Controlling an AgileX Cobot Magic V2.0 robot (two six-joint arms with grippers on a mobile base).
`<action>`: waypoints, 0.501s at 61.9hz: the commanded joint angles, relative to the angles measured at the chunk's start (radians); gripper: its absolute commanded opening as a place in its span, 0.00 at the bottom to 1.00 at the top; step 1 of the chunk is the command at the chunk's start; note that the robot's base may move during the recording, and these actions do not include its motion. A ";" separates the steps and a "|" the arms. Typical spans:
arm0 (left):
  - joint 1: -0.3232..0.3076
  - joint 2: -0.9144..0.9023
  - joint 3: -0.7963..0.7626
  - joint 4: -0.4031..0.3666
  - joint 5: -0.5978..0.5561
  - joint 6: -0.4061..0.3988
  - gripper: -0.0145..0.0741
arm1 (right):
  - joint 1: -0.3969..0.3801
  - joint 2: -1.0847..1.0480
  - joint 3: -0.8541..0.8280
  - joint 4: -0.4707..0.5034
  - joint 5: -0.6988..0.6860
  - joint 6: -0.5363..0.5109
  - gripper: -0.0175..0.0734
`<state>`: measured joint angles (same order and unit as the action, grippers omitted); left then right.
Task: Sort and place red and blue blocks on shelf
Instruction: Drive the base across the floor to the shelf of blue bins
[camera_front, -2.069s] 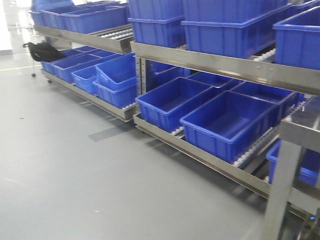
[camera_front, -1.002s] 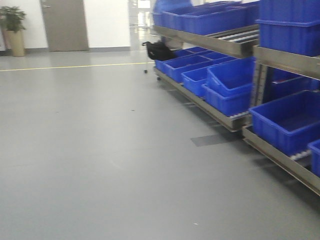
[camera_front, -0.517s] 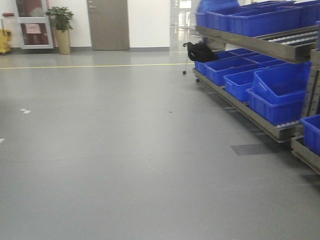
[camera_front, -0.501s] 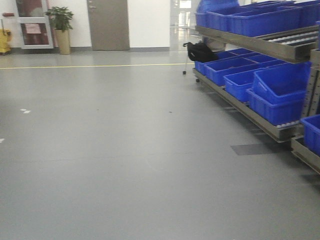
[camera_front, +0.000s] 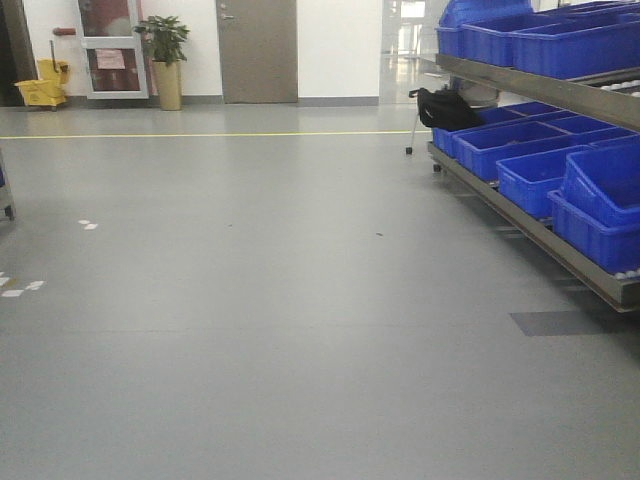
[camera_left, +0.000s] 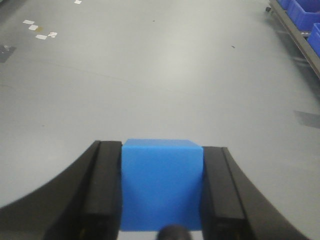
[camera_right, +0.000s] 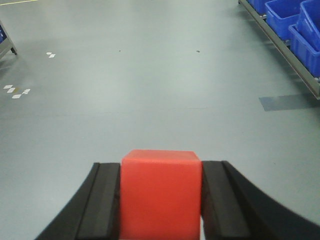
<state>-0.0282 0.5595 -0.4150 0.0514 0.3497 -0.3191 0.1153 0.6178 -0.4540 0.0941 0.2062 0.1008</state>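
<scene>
You've swung away from the shelf (camera_front: 540, 90), now at the front view's right edge; left pincer (camera_left: 161, 150) clamps the blue block (camera_left: 161, 190), right pincer (camera_right: 160, 167) the red block (camera_right: 160, 200), both well clear of the shelf, so placement likely needs a fresh approach.

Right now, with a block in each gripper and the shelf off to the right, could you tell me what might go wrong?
1. The left gripper pinches the blue block and the right gripper the red block by two side faces only; a jolt could drop either.
2. The shelf lies at the front view's right edge, so the base might clip its low rail turning in.
3. Its bins leave little visible free space.
</scene>
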 joint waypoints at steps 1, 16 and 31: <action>0.002 -0.001 -0.029 0.000 -0.081 -0.011 0.30 | -0.004 -0.004 -0.029 -0.008 -0.091 -0.007 0.25; 0.002 -0.001 -0.029 0.000 -0.081 -0.011 0.30 | -0.004 -0.004 -0.029 -0.008 -0.091 -0.007 0.25; 0.002 -0.001 -0.029 0.000 -0.081 -0.011 0.30 | -0.004 -0.004 -0.029 -0.008 -0.091 -0.007 0.25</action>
<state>-0.0282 0.5595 -0.4150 0.0514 0.3497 -0.3191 0.1153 0.6178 -0.4540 0.0941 0.2062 0.1008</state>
